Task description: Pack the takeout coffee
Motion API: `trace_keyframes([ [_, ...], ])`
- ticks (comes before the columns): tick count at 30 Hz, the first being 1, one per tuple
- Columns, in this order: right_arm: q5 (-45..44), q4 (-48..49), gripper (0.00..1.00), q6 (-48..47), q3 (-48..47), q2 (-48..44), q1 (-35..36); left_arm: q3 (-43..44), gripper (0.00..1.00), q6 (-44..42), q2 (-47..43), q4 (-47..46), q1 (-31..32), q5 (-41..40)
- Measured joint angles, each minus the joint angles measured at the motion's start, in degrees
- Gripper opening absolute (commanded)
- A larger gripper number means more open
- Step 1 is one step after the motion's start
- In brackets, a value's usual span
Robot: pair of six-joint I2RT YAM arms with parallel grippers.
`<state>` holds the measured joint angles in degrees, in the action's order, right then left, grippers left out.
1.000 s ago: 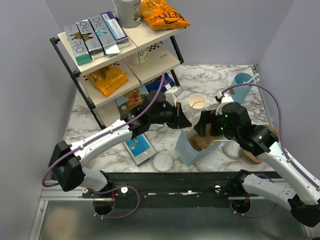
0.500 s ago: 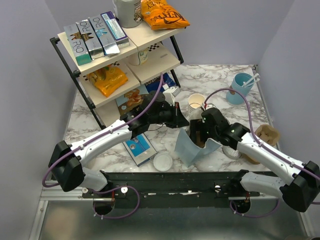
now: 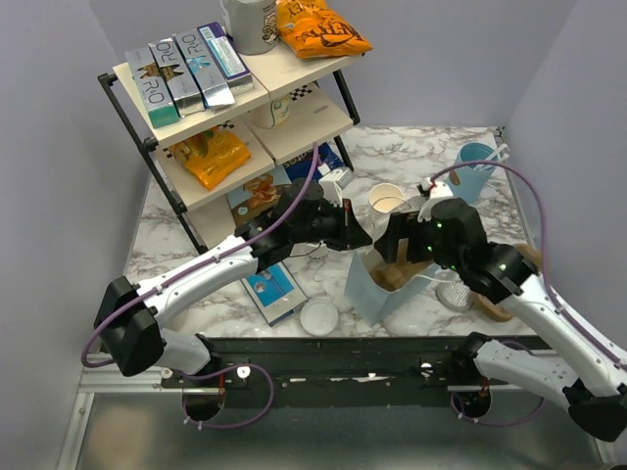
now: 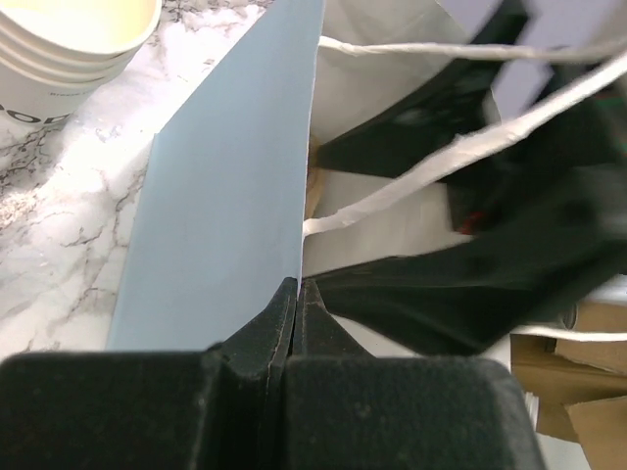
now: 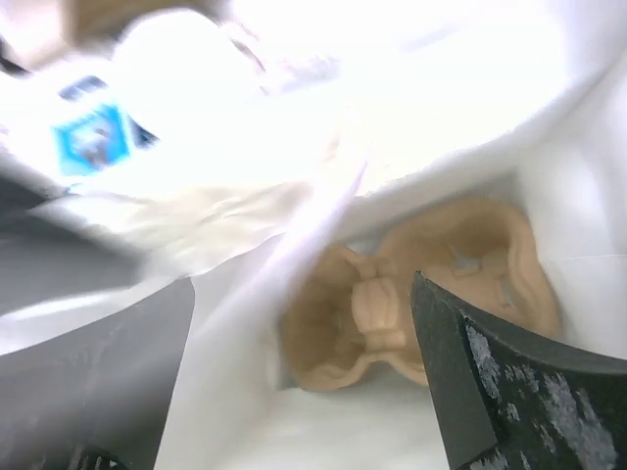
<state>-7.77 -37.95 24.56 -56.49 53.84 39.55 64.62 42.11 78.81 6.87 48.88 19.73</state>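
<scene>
Left gripper [image 4: 296, 294] is clamped shut on the top edge of the blue paper bag [image 4: 225, 196]. It's pinching the side nearest the shelf [image 3: 245, 98], and the bag's mouth is standing open. The right gripper [image 5: 302, 289] is spread wide with nothing between its fingers, moving in the mouth of the bag and pointing down inside. On my right wrist cam I can see a brown cardboard cup tray [image 5: 392, 304] lying on the bag's bottom.

The bag stands on the marble table [image 3: 431, 147], just in front of a stack of lidless paper cups [image 3: 386, 202]. As for the coffee cup [image 3: 336, 180], I think it's the small white-topped thing on the table behind the left arm, near the foot of the shelf and outside the bag. It's tiny in the top view though, so I can't be sure.
</scene>
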Motion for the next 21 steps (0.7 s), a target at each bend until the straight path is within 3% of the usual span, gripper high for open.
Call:
trace_keyframes([
  [14, -6.6, -0.2, 1.00, 5.6, -8.7, -13.9, 0.0, -1.2, 0.00, 0.9, -0.9, 0.1, 0.4, -3.1],
  [21, -16.9, -12.3, 1.00, 10.5, -16.9, -12.8, 0.0, -1.2, 0.00, 0.8, -2.2, 1.1, 1.6, -6.8],
])
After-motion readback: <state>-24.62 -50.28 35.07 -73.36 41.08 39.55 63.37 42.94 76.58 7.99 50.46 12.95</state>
